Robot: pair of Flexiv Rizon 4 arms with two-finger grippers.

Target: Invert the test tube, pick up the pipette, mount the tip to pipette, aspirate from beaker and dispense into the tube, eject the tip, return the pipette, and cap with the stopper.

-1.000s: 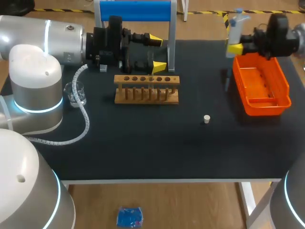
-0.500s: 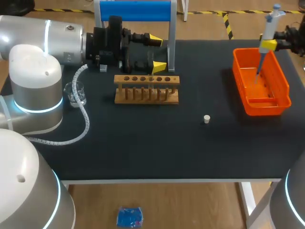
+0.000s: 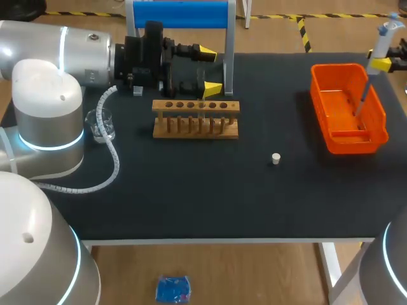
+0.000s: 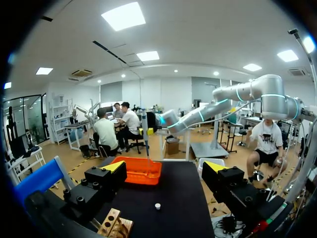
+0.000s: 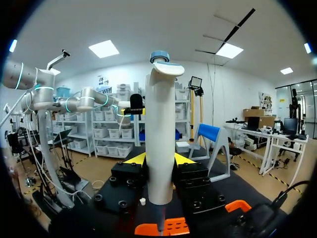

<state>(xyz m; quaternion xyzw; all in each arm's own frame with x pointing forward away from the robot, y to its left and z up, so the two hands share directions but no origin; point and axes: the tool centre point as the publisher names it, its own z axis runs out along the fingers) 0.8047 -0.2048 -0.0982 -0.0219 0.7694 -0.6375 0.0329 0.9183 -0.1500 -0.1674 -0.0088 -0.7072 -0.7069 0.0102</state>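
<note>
My right gripper (image 3: 383,64) at the table's far right edge is shut on a white pipette (image 3: 381,42) with a blue top, held upright. The pipette's thin lower end hangs over the orange tray (image 3: 337,67). In the right wrist view the pipette (image 5: 160,144) stands between the yellow tips of the right gripper (image 5: 159,159). My left gripper (image 3: 208,68) is open and holds nothing, behind the wooden tube rack (image 3: 196,119). A small white stopper (image 3: 276,159) lies on the mat. A clear beaker (image 3: 100,124) stands at the left.
A blue-topped stand (image 3: 181,14) rises at the back behind the left gripper. In the left wrist view the orange tray (image 4: 143,179), the stopper (image 4: 157,206) and a corner of the rack (image 4: 114,225) lie ahead of the left gripper (image 4: 166,168). A grey cable (image 3: 111,159) curls near the beaker.
My right arm has carried the pipette to the right, from the tray's left end across to its right side. The left arm has stayed still.
</note>
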